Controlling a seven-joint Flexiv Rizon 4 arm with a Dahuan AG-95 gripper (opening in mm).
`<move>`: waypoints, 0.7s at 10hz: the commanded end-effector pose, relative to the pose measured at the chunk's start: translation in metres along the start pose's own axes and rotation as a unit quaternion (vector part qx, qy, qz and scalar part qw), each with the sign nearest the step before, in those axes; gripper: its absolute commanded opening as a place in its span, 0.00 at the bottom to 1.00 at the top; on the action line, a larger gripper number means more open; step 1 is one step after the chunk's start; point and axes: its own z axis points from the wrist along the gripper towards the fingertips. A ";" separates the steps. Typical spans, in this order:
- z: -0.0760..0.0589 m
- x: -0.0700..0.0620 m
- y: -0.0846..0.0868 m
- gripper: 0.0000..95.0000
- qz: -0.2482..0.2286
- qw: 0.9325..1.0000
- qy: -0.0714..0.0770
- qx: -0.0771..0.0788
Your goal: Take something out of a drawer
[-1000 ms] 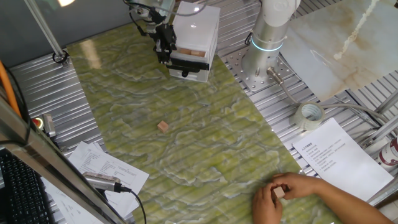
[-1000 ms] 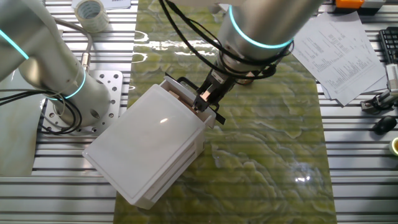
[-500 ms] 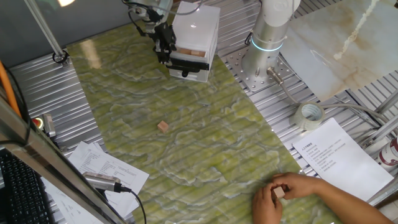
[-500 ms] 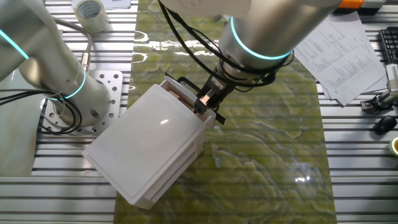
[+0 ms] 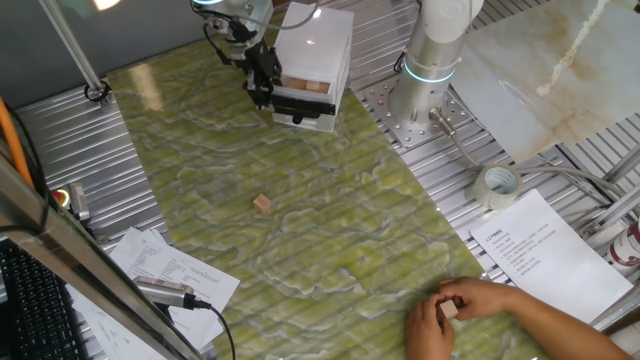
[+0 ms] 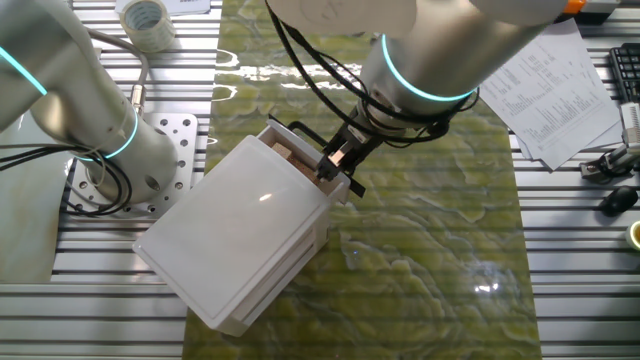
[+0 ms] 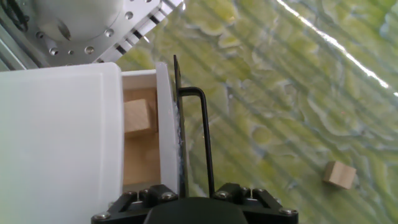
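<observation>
**Drawing the drawer open by its handle**

The hand (image 6: 338,165) sits at the black handle (image 7: 202,134) of the drawer (image 7: 163,124), at the front of the white box (image 6: 240,235) near the far edge of the surface (image 5: 330,230). From the hand view the handle bar runs straight into the hand's body; the fingertips themselves are hidden, so I cannot tell whether it is clenched on the bar or merely hooked behind it.

The drawer looks only partly out. A tan block (image 7: 137,116) lies in the exposed strip, close behind the white front wall, with another stretch of tan below it.

To do this well, I judge the pull should run straight along the drawer's slide, away from the box, so the light box is not dragged or twisted. The opening seems too narrow for fingers yet; more travel is likely needed before reaching in.

Another block (image 5: 262,203) lies mid-surface, and a person's hand (image 5: 470,315) rests at the near edge.
</observation>
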 end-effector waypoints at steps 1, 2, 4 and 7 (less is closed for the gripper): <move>-0.002 -0.001 -0.005 0.60 0.004 1.000 -0.001 0.000; -0.003 -0.002 -0.007 0.60 0.006 1.000 0.000 0.002; -0.006 -0.004 -0.012 0.40 0.022 1.000 -0.001 0.004; -0.008 -0.006 -0.018 0.40 0.032 0.999 -0.001 0.004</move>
